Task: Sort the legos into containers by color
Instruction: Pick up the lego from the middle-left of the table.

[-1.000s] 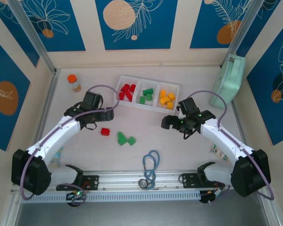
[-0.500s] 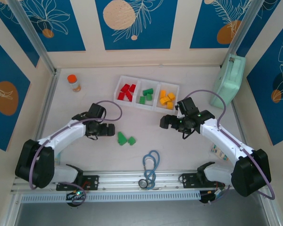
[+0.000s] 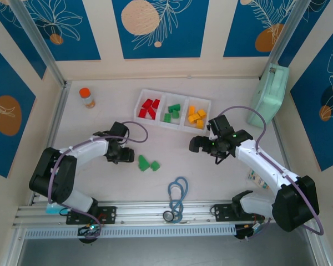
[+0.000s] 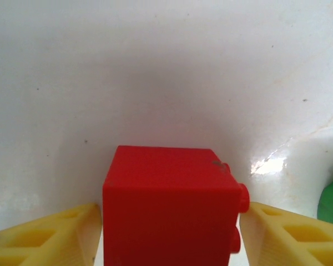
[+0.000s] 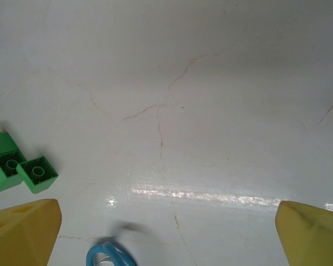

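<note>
A red lego [image 4: 169, 205] sits on the table between the yellow fingers of my left gripper [image 4: 169, 227], which is closing on it, one pad at each side. From above, my left gripper [image 3: 124, 153] covers that block, just left of two green legos [image 3: 148, 163]. One green lego [image 4: 332, 199] shows at the left wrist view's right edge. The containers are one white tray [image 3: 155, 93] whose three compartments hold red legos [image 3: 150, 108], green legos [image 3: 172, 112] and orange-yellow legos [image 3: 196, 116]. My right gripper [image 3: 197, 144] hangs open and empty [image 5: 166, 219] below the tray, with the two green legos [image 5: 22, 166] to its left.
A blue stethoscope [image 3: 177, 195] lies near the front rail and shows as a blue loop [image 5: 108, 257] in the right wrist view. An orange-capped bottle [image 3: 86, 97] stands at the back left. A mint-green case [image 3: 269, 95] leans at the back right. A small carton [image 3: 257, 178] lies by the right arm.
My left gripper has swung down and toward the near side onto the red lego and its jaws are closing around it. The right arm has not moved.
</note>
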